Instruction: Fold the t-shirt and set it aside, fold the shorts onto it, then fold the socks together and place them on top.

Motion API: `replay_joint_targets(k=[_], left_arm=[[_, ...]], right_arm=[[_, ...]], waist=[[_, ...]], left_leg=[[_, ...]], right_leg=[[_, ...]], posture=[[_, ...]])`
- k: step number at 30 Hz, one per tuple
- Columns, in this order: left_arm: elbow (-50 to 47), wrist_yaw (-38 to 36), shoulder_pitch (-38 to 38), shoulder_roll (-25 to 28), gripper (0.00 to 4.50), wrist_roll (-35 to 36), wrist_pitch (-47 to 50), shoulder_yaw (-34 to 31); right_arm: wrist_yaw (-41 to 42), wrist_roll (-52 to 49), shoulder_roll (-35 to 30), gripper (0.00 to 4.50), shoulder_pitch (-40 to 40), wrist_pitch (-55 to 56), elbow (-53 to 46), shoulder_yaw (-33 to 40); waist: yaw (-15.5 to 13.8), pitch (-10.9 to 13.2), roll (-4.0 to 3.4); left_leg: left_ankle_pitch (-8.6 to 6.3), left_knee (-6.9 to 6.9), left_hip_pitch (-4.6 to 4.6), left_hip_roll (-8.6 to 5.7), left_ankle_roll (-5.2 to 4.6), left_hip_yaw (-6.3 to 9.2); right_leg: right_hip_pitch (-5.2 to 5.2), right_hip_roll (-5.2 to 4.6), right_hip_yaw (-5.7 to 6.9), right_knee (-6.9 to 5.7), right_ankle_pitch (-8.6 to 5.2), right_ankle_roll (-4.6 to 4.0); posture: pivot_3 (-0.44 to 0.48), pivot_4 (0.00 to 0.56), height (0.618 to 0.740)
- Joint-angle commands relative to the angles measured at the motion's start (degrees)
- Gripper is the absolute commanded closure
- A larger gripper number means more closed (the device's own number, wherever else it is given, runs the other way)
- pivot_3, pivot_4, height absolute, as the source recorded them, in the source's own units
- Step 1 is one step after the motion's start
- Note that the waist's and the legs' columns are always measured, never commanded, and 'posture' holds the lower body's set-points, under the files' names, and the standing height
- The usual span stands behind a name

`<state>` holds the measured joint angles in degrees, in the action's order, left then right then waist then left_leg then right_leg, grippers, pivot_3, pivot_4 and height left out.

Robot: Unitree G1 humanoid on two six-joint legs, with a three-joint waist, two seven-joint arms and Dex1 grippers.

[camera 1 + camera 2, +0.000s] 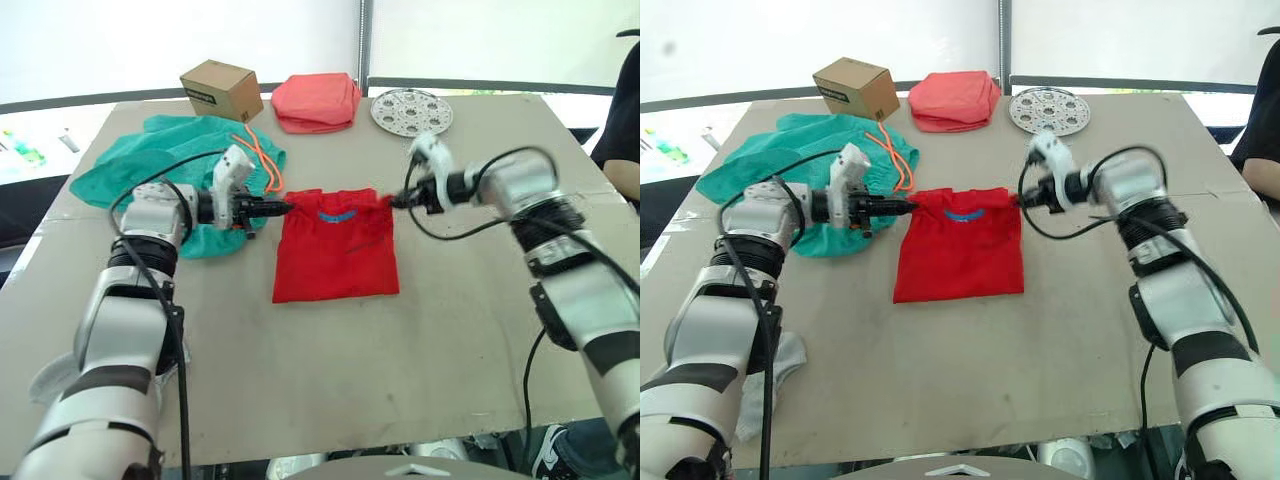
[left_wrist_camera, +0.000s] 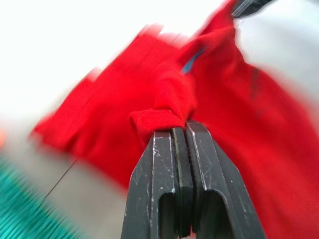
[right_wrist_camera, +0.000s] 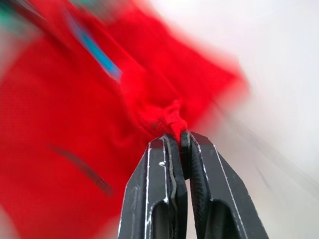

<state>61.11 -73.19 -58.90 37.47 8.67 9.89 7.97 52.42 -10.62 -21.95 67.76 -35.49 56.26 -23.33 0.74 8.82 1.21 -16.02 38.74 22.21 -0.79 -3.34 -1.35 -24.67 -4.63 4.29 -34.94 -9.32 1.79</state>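
Observation:
The red t-shirt (image 1: 336,250) lies folded into a rectangle at the table's middle, a blue neck label showing near its far edge. My left gripper (image 1: 286,207) is shut on the t-shirt's far left corner, a bunch of red cloth (image 2: 162,115) pinched between its fingers. My right gripper (image 1: 392,201) is shut on the far right corner (image 3: 172,119). The teal shorts (image 1: 170,160) with an orange drawstring (image 1: 262,152) lie crumpled at the far left, under my left forearm. A light grey sock (image 1: 780,372) lies near the table's front left edge.
A cardboard box (image 1: 222,89), a folded salmon-pink cloth (image 1: 317,100) and a round perforated metal disc (image 1: 411,110) line the table's far edge. A person's arm (image 1: 622,120) shows at the far right. Bare tabletop (image 1: 400,360) spreads in front of the t-shirt.

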Motion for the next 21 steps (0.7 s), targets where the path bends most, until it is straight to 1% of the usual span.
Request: replay_joint_targets(k=[1,8,9,11,12,14,18,21], left_arm=[[4.7,3.7,-4.2,0.2,4.46,-5.0,-4.2,0.7],[9.0,5.8,-6.4,0.4,4.46,-8.3,-6.9,-0.7],[9.1,5.2,-6.6,0.2,4.46,-7.3,-8.1,-1.9],[9.1,2.0,-7.7,-0.4,4.46,-3.2,-7.0,-6.1],[9.2,1.5,-8.1,-0.5,4.46,-2.7,-6.8,-7.2],[9.4,2.1,-8.2,-0.3,4.46,-3.8,-7.7,-7.5],[10.3,5.2,-9.0,-0.7,4.46,-5.0,-8.9,-8.4],[10.4,4.9,-10.6,-1.8,4.46,-2.1,-6.7,-12.0]], right_arm=[[-1.4,5.2,0.6,4.50,4.3,6.7,6.3,1.5],[-2.2,8.2,2.1,4.50,6.3,12.0,11.4,6.3],[-2.1,7.5,2.4,4.50,6.6,13.1,11.5,7.9],[-0.2,5.0,2.7,4.50,8.0,12.8,11.2,11.8],[1.4,4.5,2.7,4.50,8.4,12.1,11.0,12.9],[4.1,5.0,2.5,4.50,8.7,12.8,10.3,13.7],[1.3,7.2,3.1,4.50,9.2,16.9,11.4,14.7],[1.1,6.2,4.1,4.50,10.0,18.1,11.9,16.9]], waist=[[0.2,0.0,-0.01],[0.7,0.0,-0.02],[0.8,0.0,-0.02],[0.9,0.0,-0.02],[0.9,0.0,-0.03],[1.0,0.0,-0.03],[1.4,0.0,-0.03],[1.5,0.0,-0.03]], left_leg=[[0.03,0.09,0.13,0.01,0.04,0.00],[0.04,0.16,0.20,0.06,0.08,0.04],[0.04,0.16,0.20,0.06,0.08,0.05],[0.04,0.16,0.22,0.06,0.08,0.06],[0.04,0.16,0.24,0.06,0.08,0.06],[0.04,0.19,0.26,0.07,0.08,0.09],[0.04,0.19,0.24,0.06,0.07,0.09],[0.04,0.19,0.24,0.06,0.07,0.09]], right_leg=[[-0.10,0.02,0.00,-0.02,0.01,0.00],[-0.10,0.04,0.03,0.06,0.01,0.02],[-0.10,0.04,0.04,0.04,0.01,0.02],[-0.11,0.03,0.04,0.04,0.01,0.03],[-0.11,0.02,0.04,0.05,0.03,0.05],[-0.11,0.01,0.08,0.06,0.04,0.07],[-0.10,0.01,0.07,0.04,0.04,0.07],[-0.11,0.01,0.06,0.03,0.04,0.07]], posture=[[0.000,0.150,0.740],[0.000,0.150,0.740],[0.000,0.150,0.740],[0.000,0.150,0.740],[0.000,0.150,0.740],[0.000,0.150,0.740],[0.000,0.150,0.740],[0.000,0.150,0.740]])
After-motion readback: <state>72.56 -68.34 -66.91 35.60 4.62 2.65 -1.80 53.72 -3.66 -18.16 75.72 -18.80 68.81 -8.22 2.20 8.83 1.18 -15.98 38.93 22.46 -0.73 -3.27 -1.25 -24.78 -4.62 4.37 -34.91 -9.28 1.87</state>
